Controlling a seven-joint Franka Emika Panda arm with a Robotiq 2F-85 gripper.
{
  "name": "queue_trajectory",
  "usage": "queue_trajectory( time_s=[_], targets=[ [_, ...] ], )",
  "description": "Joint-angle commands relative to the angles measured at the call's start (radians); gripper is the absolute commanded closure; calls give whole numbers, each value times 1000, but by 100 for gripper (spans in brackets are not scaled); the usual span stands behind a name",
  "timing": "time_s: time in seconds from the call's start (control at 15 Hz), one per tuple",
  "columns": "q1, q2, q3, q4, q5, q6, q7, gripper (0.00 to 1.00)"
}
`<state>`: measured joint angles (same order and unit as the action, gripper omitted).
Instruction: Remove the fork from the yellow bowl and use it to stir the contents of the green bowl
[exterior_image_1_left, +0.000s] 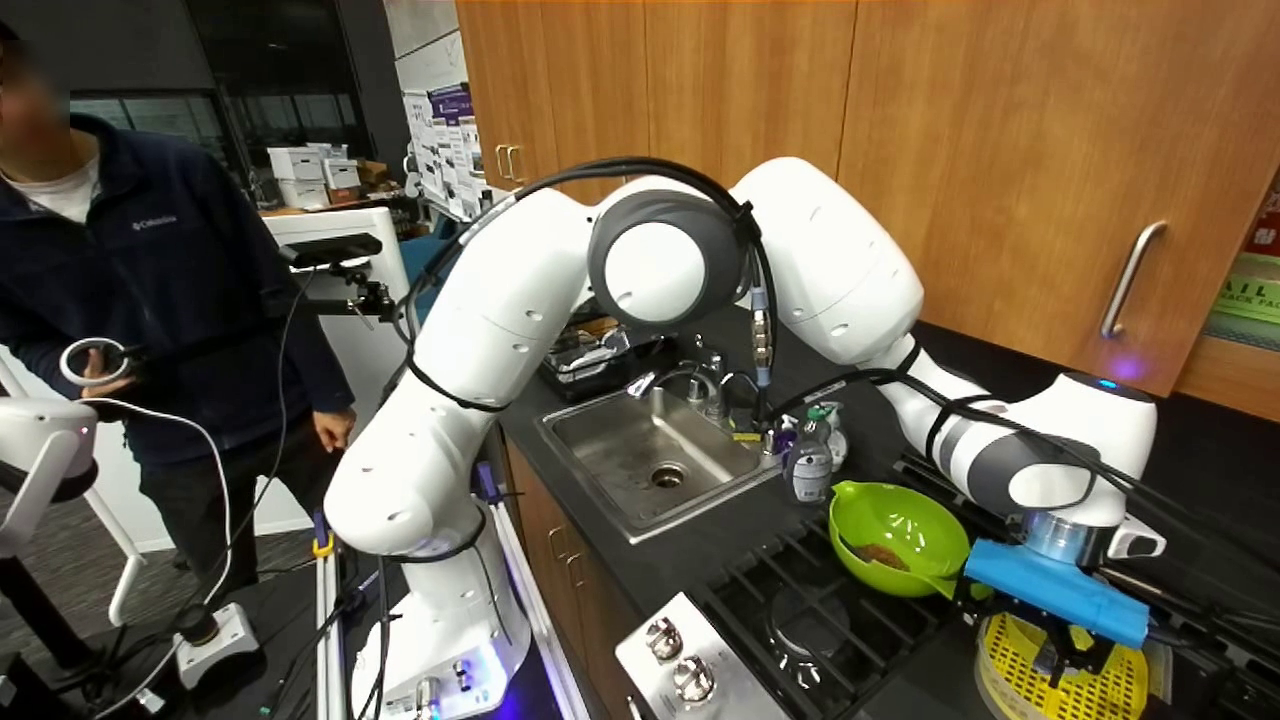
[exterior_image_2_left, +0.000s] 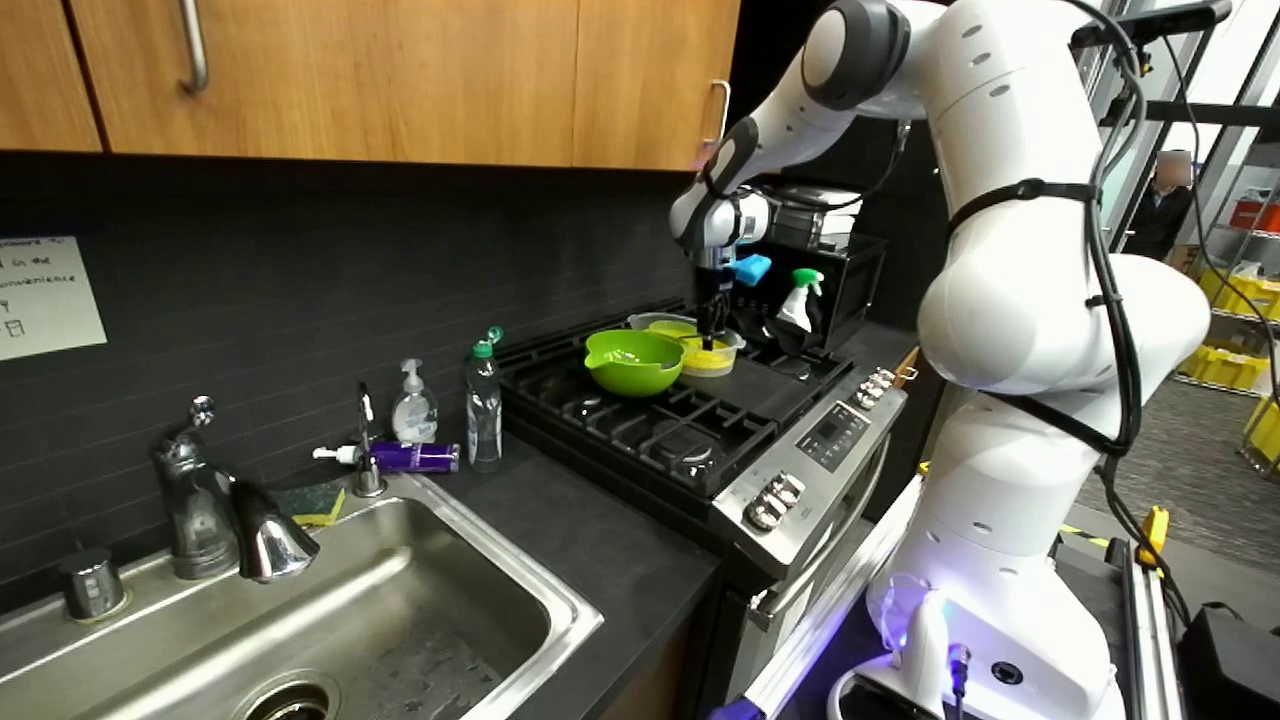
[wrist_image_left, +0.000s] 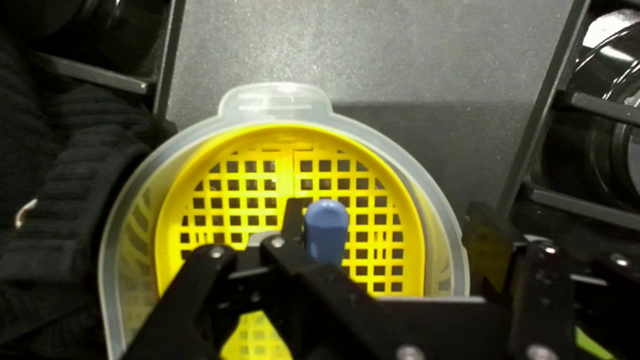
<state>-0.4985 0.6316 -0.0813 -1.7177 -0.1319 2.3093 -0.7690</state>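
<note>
The yellow bowl (wrist_image_left: 287, 132), with its gridded inside, sits in a clear plastic container (wrist_image_left: 430, 170) on the stove; it also shows in both exterior views (exterior_image_1_left: 1125, 685) (exterior_image_2_left: 712, 352). A blue rounded handle end (wrist_image_left: 326, 227) stands up over it; its lower part is hidden, so I cannot tell whether it is the fork. My gripper (wrist_image_left: 392, 227) is open, one finger beside the blue handle, the other beyond the container's rim. In both exterior views the gripper (exterior_image_1_left: 1012, 635) (exterior_image_2_left: 709, 318) is down at the yellow bowl. The green bowl (exterior_image_1_left: 925, 520) (exterior_image_2_left: 634, 374) stands beside it, with brown contents (exterior_image_1_left: 880, 556).
Black stove grates (exterior_image_2_left: 670, 430) surround the bowls. Black ribbed cloth (wrist_image_left: 75, 185) lies against the container. A green-topped spray bottle (exterior_image_2_left: 798, 305) stands behind the stove. A soap bottle (exterior_image_2_left: 484, 410) stands near the sink (exterior_image_2_left: 560, 620). A wooden cabinet (exterior_image_1_left: 1040, 180) hangs above.
</note>
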Motion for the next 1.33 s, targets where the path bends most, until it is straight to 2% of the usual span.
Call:
queue_trajectory(
  time_s=[0.0, 0.07, 0.2, 0.53, 0.6, 0.67, 1.27],
  targets=[
    [13, 13, -17, 30, 25, -18, -15, 44],
    [13, 12, -18, 30, 24, -20, -14, 45],
    [12, 11, -19, 32, 24, -31, -16, 53],
    [12, 17, -23, 41, 21, -22, -12, 95],
    [13, 16, -22, 40, 22, -23, -14, 97],
    [15, 17, -22, 42, 23, -22, -14, 95],
    [17, 7, -27, 32, 23, -17, -2, 95]
  ],
)
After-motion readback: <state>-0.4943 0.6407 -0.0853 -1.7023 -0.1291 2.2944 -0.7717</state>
